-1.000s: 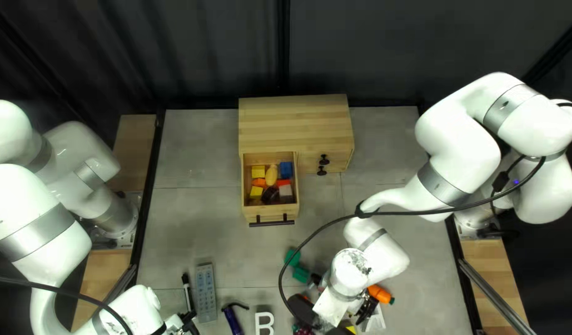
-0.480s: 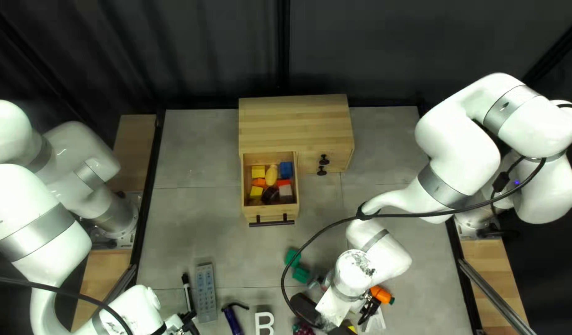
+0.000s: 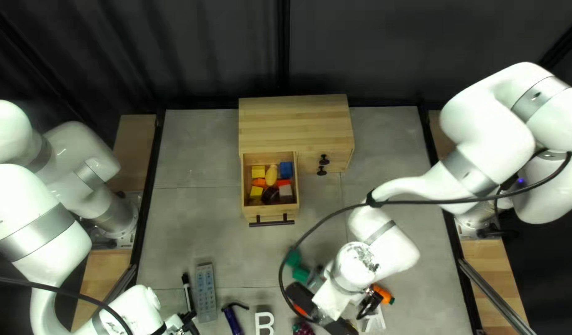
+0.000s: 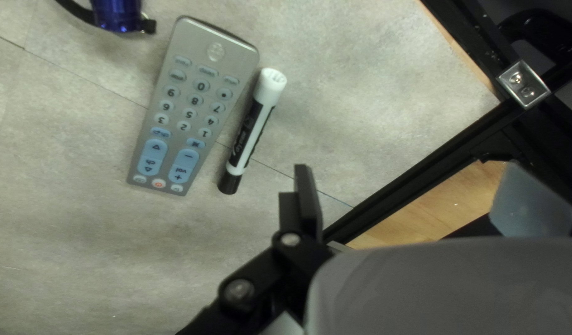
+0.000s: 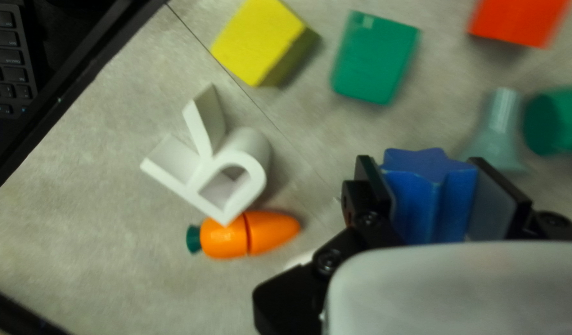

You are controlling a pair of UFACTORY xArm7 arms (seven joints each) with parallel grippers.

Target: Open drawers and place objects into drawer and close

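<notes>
Open drawer [image 3: 271,211] beyond cabinet [image 3: 295,127] edge

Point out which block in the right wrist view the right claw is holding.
The blue star-shaped block: the right claw grips it from both sides. The yellow block, green block and red block lie outside that grip.

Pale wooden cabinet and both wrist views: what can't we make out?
- Top left view: cabinet, contents behind its closed fronts.
- Right wrist view: blue star-shaped block, underside faces away; red block, far end cut off by edge.
- Left wrist view: shiny blue cylinder, far end cut off by edge.
</notes>
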